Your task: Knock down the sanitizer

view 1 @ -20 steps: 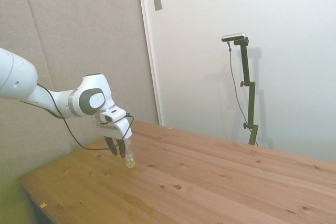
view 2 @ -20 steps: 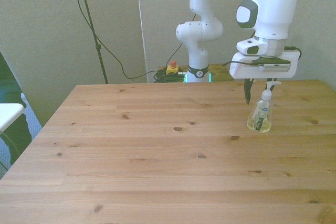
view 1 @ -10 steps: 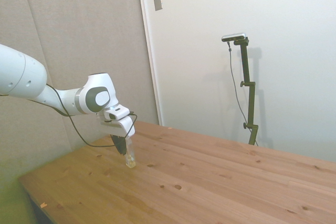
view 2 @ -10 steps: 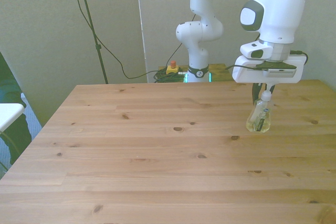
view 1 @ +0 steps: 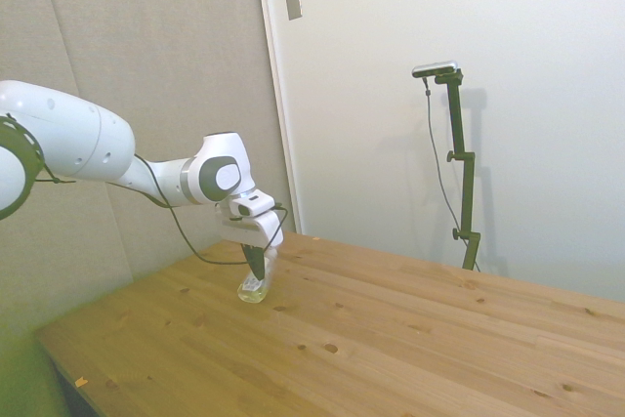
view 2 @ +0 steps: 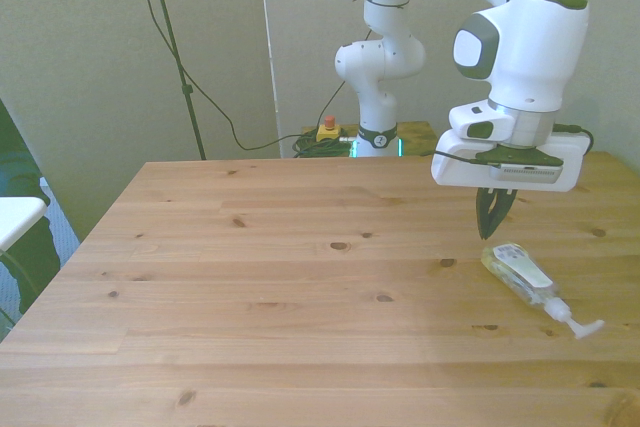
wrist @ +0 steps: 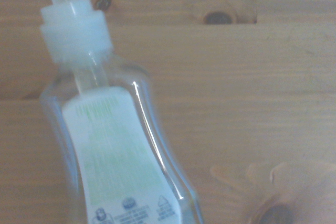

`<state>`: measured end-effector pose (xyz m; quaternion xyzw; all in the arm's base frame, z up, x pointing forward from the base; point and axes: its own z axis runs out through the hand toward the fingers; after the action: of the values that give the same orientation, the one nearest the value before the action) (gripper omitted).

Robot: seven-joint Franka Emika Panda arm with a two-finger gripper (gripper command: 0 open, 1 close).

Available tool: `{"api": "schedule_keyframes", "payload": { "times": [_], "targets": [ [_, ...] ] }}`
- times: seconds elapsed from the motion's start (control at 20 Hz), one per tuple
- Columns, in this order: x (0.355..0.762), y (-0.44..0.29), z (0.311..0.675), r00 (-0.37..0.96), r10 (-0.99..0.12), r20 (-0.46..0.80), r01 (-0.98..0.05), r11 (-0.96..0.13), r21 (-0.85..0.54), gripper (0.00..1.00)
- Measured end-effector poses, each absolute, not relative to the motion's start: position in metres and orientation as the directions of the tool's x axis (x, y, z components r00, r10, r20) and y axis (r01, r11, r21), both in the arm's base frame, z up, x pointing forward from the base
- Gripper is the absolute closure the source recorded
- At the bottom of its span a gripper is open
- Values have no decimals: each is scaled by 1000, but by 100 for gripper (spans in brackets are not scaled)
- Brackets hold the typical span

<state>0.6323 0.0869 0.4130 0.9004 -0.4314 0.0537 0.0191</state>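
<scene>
**Sanitizer lying flat on the table, gripper hanging just above it**

In the side view, the white arm point(view 1: 117, 158) is reaching in from the left, and its gripper point(view 1: 258, 263) is pointing down over the table point(view 1: 391, 339) near the far left part of the wood. The sanitizer point(view 1: 256, 283) is showing there as a pale, clear shape directly under the dark fingers point(view 1: 256, 261), low against the tabletop; whether the fingers are touching it cannot be told from this angle.

In the front view, the gripper point(view 2: 492, 219) is hanging toward the front view's right side of the table point(view 2: 250, 287), with its two dark fingers point(view 2: 485, 215) drawn close together into a narrow point and holding nothing. The sanitizer point(view 2: 520, 272) is lying on its side just beneath and slightly to the right of the fingertips, its base nearest the gripper and its white pump top point(view 2: 572, 325) pointing toward the near right corner of the table.

In the wrist view, the sanitizer point(wrist: 118, 150) is filling much of the picture, lying on the wooden boards point(wrist: 252, 77) with its printed label facing up and the white collar of the pump point(wrist: 73, 30) showing clearly.
</scene>
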Motion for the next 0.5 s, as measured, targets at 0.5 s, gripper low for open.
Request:
{"api": "schedule_keyframes", "payload": {
  "times": [0.5],
  "targets": [
    [591,112,430,662,-741,113,-746,-666,4,100]
  ]
}}
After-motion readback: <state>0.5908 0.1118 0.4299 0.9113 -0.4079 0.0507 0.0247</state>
